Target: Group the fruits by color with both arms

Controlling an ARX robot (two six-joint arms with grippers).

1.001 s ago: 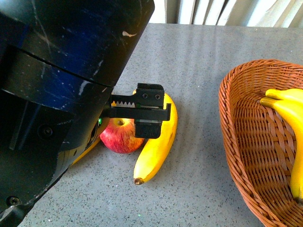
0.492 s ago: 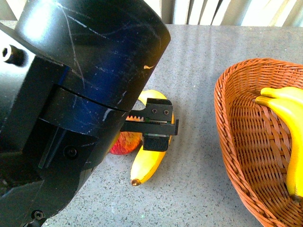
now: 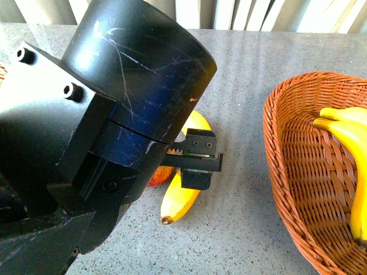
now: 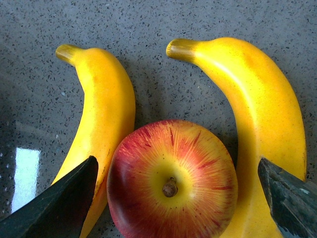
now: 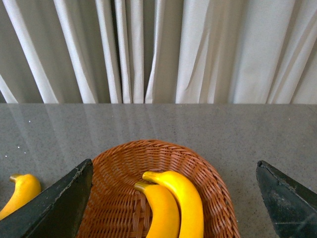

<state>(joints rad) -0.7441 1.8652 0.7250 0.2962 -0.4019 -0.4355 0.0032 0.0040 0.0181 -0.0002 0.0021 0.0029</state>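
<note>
the left arm (image 3: 86, 143), a bulky, scuffed black casing, fills the left of the front view. its left gripper (image 4: 177, 163) hangs over the apple (image 4: 171, 179), jaws spread wide and nothing held, and the flat black fingers (image 4: 59, 206) straddle the fruit. the apple is round and glossy, red streaked with yellow, and sits stem cup up on the speckled grey tabletop (image 4: 148, 29). a curved yellow banana (image 4: 101, 116) lies tight against one flank of the apple and a second banana (image 4: 260, 114) against the other. both are smooth, with brownish stub ends.

i judge the apple light, stiff and slippery-skinned. it is best taken across its widest girth, though the fingers must slip into the narrow gaps beside the bananas or they will shove them.

well to the right of the apple stands an oval woven wicker basket (image 3: 272, 149) holding two more bananas (image 3: 347, 134). the right gripper (image 5: 171, 173) is held back on the near side of that basket, jaws parted and empty.
</note>
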